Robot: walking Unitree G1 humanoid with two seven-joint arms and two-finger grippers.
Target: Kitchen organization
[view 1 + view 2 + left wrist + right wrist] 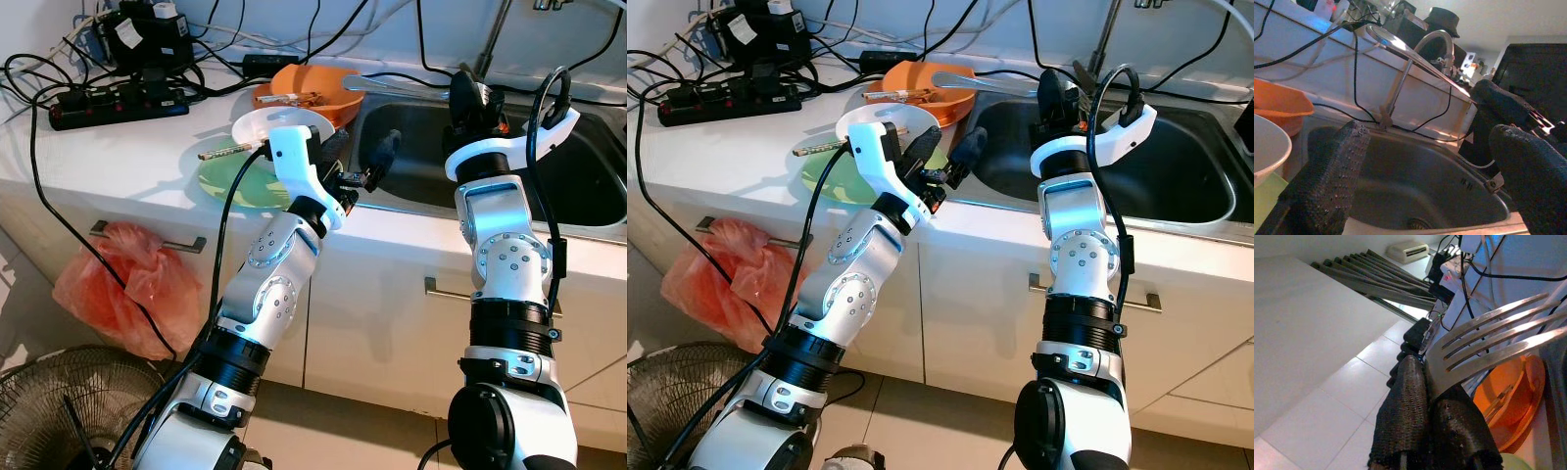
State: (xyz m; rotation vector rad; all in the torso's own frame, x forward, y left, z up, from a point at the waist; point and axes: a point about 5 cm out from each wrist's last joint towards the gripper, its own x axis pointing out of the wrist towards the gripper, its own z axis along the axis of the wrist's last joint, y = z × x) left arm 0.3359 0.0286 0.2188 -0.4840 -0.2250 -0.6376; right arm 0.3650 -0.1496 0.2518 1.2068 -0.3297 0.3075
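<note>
Up close, the white worktop (147, 147) runs along the wall with white cabinet doors below, and a steel sink (578, 186) is sunk into its right part (one deep basin, with open room inside). One tap (1415, 54) arches over the basin from the back edge. Cables and a black power strip (118, 103) crowd the worktop's far left corner. On the floor at the lower left stands a fan (69, 401), and one orange plastic bag (127, 284) hangs from a cabinet handle.

Three dishes sit just beside the sink's left rim: an orange bowl (313, 88) at the back, a white bowl (269, 125) in front of it, resting on a green plate (230, 181). Chopsticks (230, 150) lie across the white bowl.

The left gripper (377, 162) hangs over the sink's left edge, its two fingers (1327, 181) spread apart with nothing between them. The right gripper (1432, 396) is raised above the sink's back part, fingers pressed tight on the handle of one metal fork (1488, 345), tines pointing up and away.
</note>
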